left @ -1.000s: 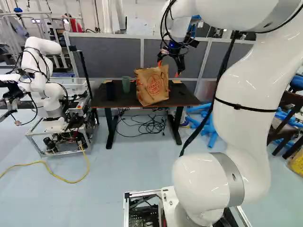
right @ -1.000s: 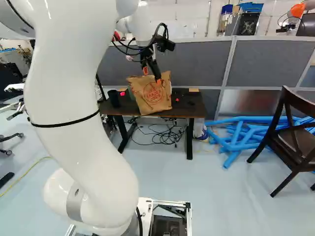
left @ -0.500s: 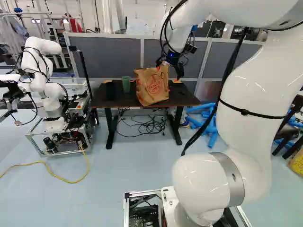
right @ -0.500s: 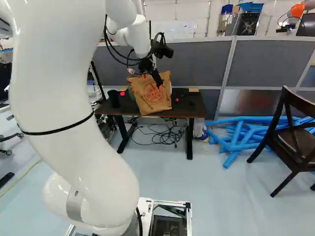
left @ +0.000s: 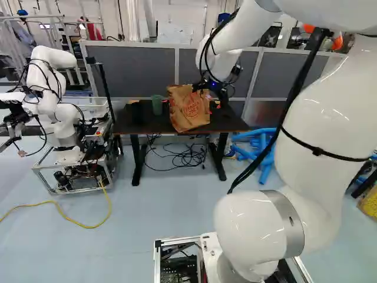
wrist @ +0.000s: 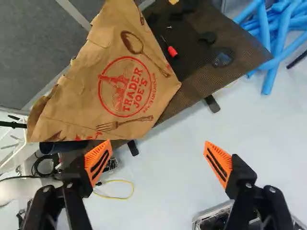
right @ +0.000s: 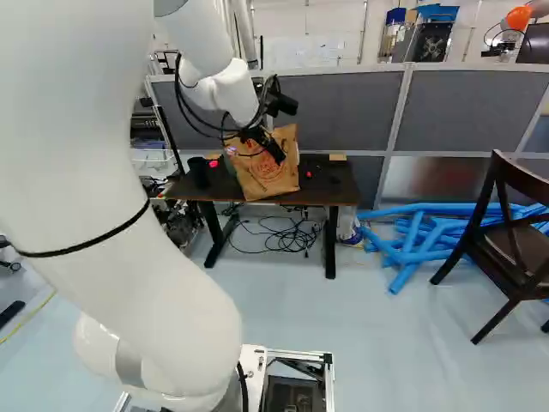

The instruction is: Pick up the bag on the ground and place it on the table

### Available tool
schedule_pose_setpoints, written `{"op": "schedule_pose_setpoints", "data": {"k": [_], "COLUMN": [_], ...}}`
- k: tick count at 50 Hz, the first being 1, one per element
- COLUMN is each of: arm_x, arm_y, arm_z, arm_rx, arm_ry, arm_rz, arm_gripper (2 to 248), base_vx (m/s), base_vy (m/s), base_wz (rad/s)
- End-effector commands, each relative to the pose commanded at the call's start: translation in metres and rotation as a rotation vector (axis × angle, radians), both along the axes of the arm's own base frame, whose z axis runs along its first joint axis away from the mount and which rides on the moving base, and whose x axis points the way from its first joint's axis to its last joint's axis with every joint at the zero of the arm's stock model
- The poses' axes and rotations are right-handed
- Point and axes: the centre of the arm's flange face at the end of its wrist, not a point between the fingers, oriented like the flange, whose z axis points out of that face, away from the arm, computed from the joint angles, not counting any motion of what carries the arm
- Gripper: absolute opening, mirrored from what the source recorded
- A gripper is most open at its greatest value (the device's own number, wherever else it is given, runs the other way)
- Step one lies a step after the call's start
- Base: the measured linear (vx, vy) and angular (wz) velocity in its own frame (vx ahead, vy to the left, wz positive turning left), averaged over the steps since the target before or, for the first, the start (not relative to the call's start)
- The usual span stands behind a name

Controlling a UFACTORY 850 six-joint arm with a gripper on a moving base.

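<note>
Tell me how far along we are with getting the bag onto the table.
Done, by the look of it: the paper bag sits upright on the table, leaning a little. In hand: nothing; the jaws stand wide apart with nothing gripped between them, and the bag is ahead of them in the wrist view. Left: probably just backing the arm off, since its end is close to the bag.
</note>
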Motion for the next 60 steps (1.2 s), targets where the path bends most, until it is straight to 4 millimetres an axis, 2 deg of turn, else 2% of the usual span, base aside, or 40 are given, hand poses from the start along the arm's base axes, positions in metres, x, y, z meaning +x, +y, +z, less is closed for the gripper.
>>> {"op": "schedule_pose_setpoints", "data": {"k": [31, 60], "arm_x": [-0.073, -0.137], "arm_y": [0.008, 0.013], "arm_z": [-0.072, -0.12], "arm_rx": [-0.158, -0.288], "arm_ry": [-0.21, -0.36], "arm_rz": [0.153, 0.248], "arm_gripper": [247, 247], "base_vx": [0.0, 0.0], "base_vy": [0.0, 0.0], "base_wz": [0.0, 0.0]}}
